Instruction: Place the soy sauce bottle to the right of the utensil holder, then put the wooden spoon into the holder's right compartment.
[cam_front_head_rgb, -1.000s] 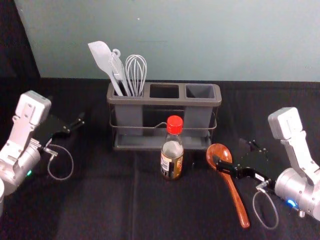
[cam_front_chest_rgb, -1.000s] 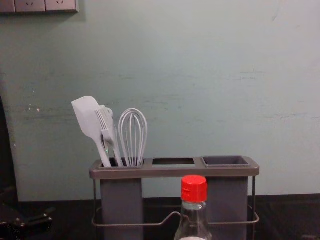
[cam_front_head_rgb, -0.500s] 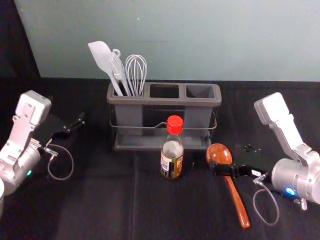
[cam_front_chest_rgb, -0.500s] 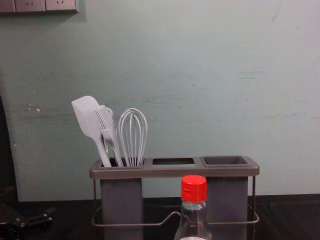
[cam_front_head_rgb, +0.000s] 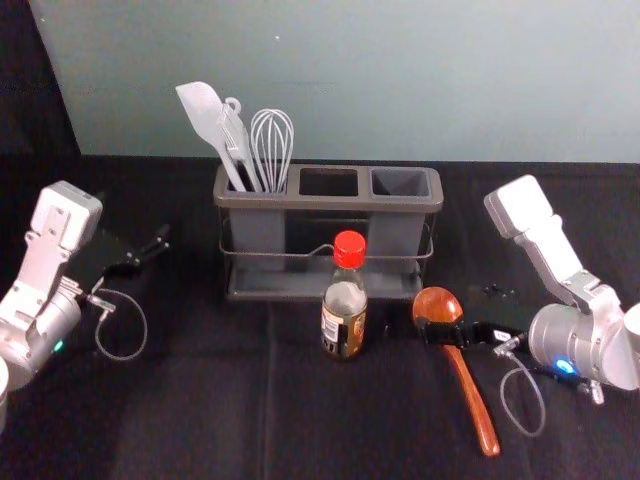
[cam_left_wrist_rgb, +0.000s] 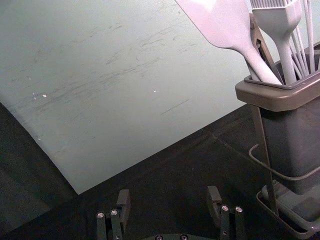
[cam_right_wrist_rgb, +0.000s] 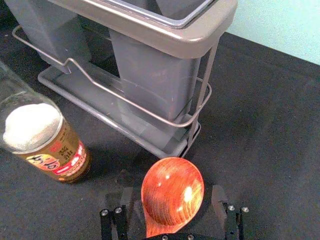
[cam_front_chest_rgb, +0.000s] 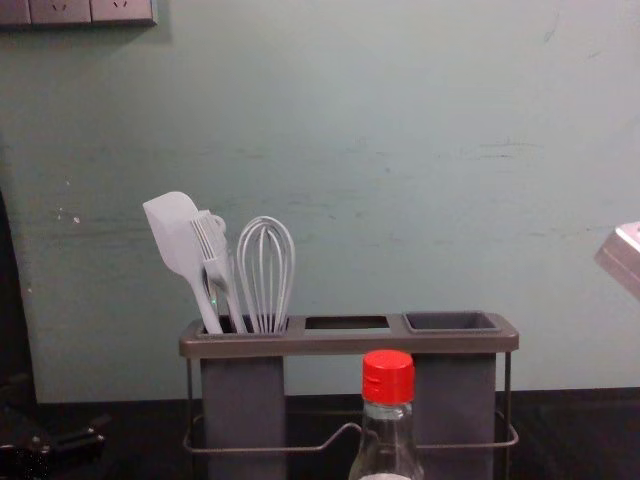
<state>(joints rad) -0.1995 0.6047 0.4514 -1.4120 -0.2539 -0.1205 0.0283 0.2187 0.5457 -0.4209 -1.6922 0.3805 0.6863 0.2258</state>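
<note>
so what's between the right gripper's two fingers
The bowl of the wooden spoon; the right wrist view shows the right gripper open, a gap on each side.

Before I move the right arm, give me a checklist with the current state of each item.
1. Soy sauce bottle right of the utensil holder: not ok, it stands upright in front of it.
2. Right gripper lined up with the wooden spoon: ok, its open fingers lie either side of the bowl in the right wrist view.
3. Spoon gripped: not ok, the fingers are not closed on it.
4. Fingers low enough to grip the bowl: cannot tell.
5. Right compartment free for the spoon: ok, nothing sticks out of it.
6. Left gripper out of the way: ok, it is open, off to the holder's left.
</note>
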